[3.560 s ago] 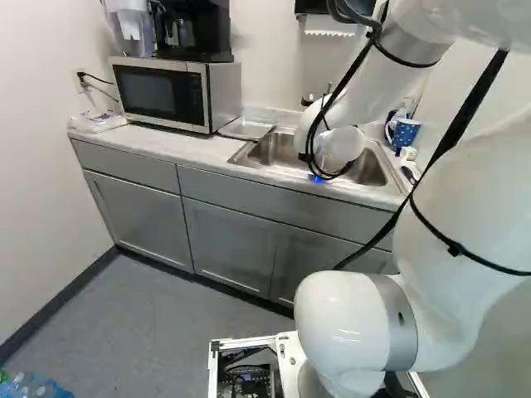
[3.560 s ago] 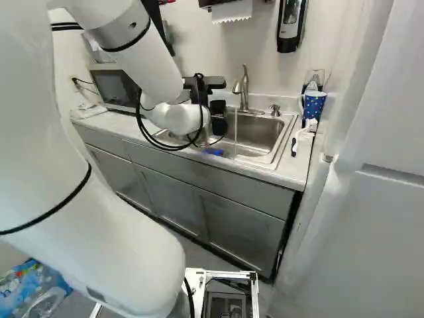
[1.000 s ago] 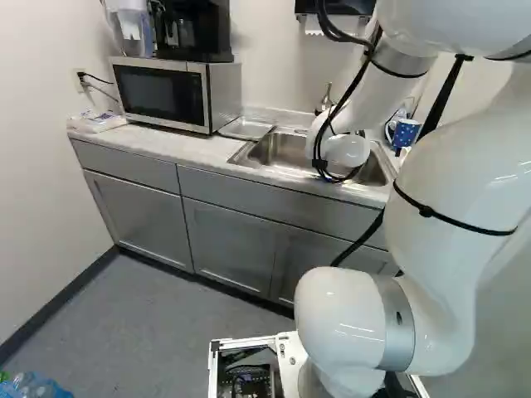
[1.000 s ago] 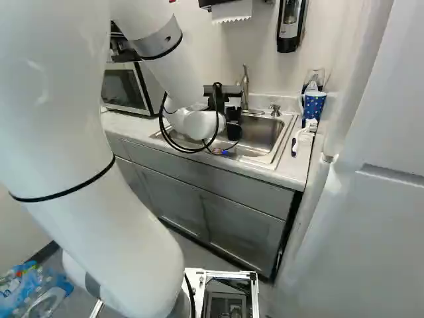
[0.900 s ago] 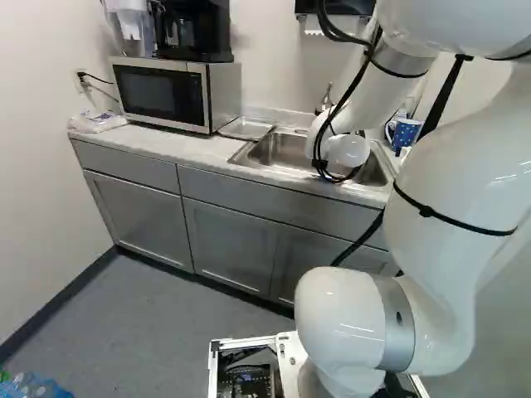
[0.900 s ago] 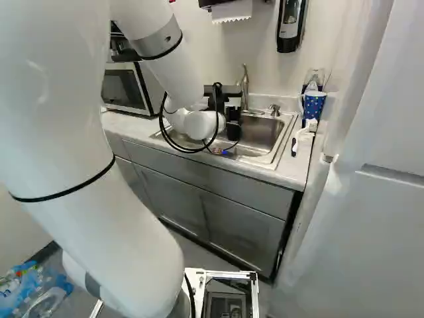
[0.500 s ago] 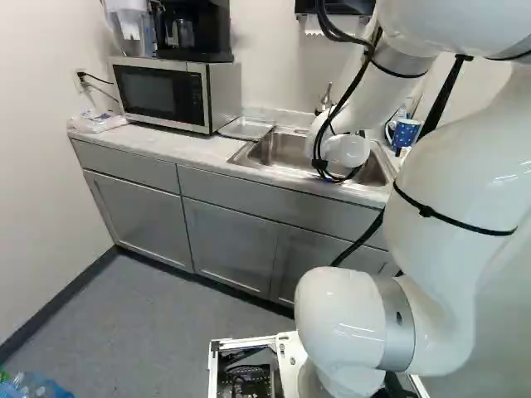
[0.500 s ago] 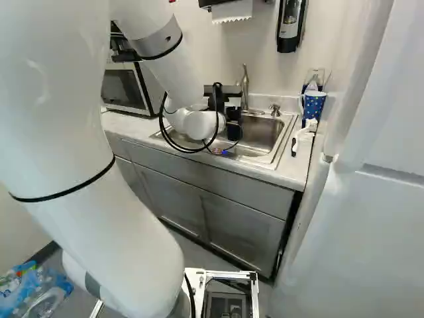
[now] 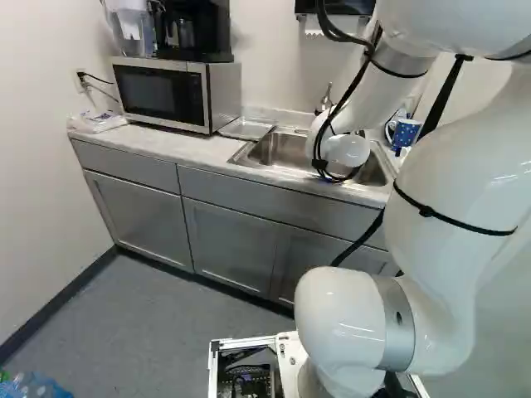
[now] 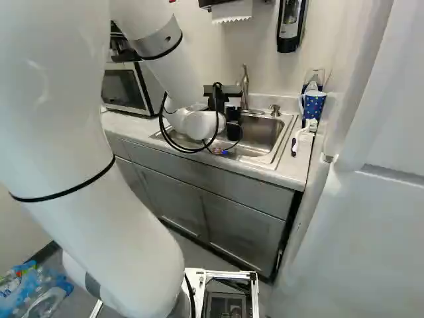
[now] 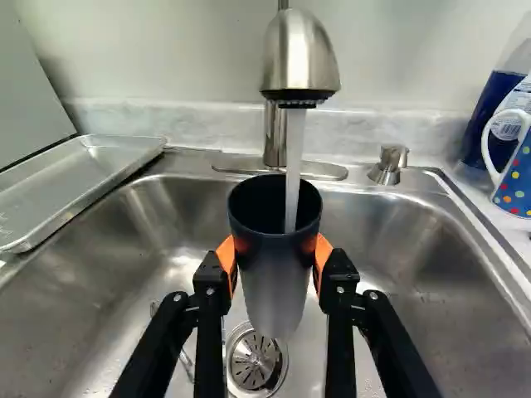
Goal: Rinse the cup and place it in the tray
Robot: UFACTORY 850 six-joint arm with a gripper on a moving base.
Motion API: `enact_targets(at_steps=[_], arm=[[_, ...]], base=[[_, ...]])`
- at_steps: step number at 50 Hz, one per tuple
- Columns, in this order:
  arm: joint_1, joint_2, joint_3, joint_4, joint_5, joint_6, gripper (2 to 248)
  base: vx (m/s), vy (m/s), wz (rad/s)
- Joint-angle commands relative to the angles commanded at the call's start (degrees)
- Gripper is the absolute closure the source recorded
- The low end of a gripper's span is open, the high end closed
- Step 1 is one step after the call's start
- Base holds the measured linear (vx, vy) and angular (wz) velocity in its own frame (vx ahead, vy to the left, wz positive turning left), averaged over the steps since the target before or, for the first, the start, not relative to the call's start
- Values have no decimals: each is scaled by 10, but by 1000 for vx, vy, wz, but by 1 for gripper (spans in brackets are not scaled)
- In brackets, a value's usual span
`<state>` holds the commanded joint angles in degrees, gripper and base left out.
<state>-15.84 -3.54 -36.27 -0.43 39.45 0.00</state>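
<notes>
Black two-fingered gripper point(image 11: 275, 259), parted only to the width of the dark tumbler point(image 11: 277, 286) it pinches, holds it mouth-up over the steel sink point(image 11: 178, 217), apparently so the faucet's point(image 11: 300, 58) stream point(image 11: 294, 162) rinses inside, near the metal tray point(image 11: 87, 178).

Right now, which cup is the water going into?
The plain dark cup gripped by the fingers, under the faucet; the blue dotted mug with a handle stands beside the sink.

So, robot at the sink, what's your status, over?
Black end effector shut on upright dark, tapered cup. Water running into it from curved silver metal faucet. Rectangular silver metal tray beside steel sink; nothing seen blocking the way.
</notes>
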Motion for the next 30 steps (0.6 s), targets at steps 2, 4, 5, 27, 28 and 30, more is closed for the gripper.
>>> enact_targets(at_steps=[2, 4, 5, 27, 28, 30], arm=[[0, 0, 0, 0, 0, 0, 139], [0, 0, 0, 0, 0, 0, 139], [0, 0, 0, 0, 0, 0, 139], [0, 0, 0, 0, 0, 0, 139], [0, 0, 0, 0, 0, 0, 139], [0, 0, 0, 0, 0, 0, 139]], base=[[0, 0, 0], [0, 0, 0], [0, 0, 0], [0, 0, 0], [0, 0, 0], [0, 0, 0]])
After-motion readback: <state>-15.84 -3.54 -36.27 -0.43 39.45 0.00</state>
